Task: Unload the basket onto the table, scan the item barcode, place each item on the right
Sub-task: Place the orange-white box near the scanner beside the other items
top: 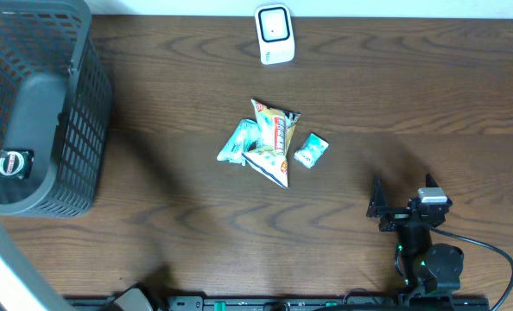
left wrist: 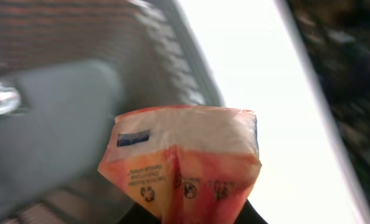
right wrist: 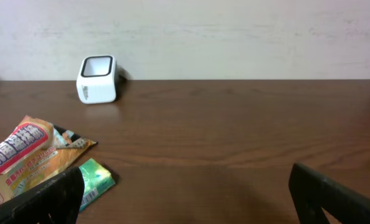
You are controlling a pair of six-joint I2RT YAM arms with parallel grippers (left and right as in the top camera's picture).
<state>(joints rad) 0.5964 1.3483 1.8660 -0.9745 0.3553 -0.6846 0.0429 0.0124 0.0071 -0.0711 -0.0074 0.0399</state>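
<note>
Left wrist view: the left gripper (left wrist: 194,219) pinches the bottom edge of an orange snack packet (left wrist: 185,162), holding it upright in front of the dark mesh basket (left wrist: 60,118). On the table, the right gripper (top: 401,197) rests with its jaws spread wide. It is well apart from the pile of packets (top: 269,142) at the centre and the white scanner (top: 275,34) at the far edge.

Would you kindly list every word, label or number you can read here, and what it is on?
Nothing can be quoted.
Orange packet: small print and round symbols, too blurred to read.
Snack bag: red lettering on a white band, not legible.
Green sachet: print too small.
Scanner: no text visible.
</note>
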